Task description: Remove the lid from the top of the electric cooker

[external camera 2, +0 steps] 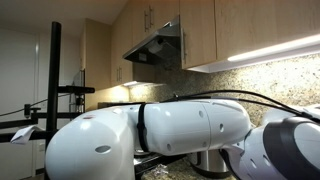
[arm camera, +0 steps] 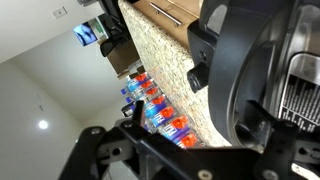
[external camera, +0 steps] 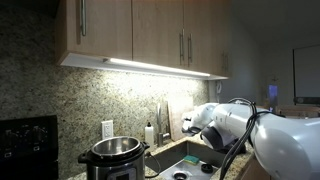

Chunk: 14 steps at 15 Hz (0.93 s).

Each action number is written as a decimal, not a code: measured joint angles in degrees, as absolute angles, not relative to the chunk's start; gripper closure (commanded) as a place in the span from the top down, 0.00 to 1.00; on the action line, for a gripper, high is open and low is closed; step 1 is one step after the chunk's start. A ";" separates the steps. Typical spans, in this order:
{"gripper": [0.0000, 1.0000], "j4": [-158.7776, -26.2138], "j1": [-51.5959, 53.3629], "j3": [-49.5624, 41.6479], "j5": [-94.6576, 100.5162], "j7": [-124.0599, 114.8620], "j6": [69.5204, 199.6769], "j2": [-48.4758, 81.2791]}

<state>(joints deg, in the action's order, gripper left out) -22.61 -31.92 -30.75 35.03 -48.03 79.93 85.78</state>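
Steel sides and black trim mark out the electric cooker (external camera: 113, 157) in an exterior view. It stands on the counter (external camera: 168, 152) against the speckled granite backsplash (external camera: 60, 100), between a black boxy appliance (external camera: 27, 145) and the sink (external camera: 190, 168). Its top shows a dark ring around a paler centre. The lid is off, and the dark front panel shows no legible writing.

The same view also takes in the lit wooden cabinets (external camera: 140, 30), a wall outlet (external camera: 107, 128), a soap bottle (external camera: 150, 133) and the white arm (external camera: 255, 125) bending in over the sink side.

In an exterior view from another spot, the arm (external camera 2: 170, 130) fills most of the frame and hides the counter. Above it are a range hood (external camera 2: 157, 45) and, to one side, a black pole (external camera 2: 55, 80).

The wrist view is tilted. Black linkages of the tool (arm camera: 120, 150) cross the bottom edge, but I cannot tell whether its jaws are spread or pressed together. A large black rounded shape (arm camera: 250, 70) and a metal part (arm camera: 302, 95) with a printed label crowd the right side. A row of colourful packs (arm camera: 155, 108) lines the granite, their labels too blurred to read.
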 measured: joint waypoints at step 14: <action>1.00 -20.82 -31.87 -30.28 31.52 -47.58 85.13 81.35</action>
<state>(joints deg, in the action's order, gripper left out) -20.82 -31.87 -30.28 31.52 -47.58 85.13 81.35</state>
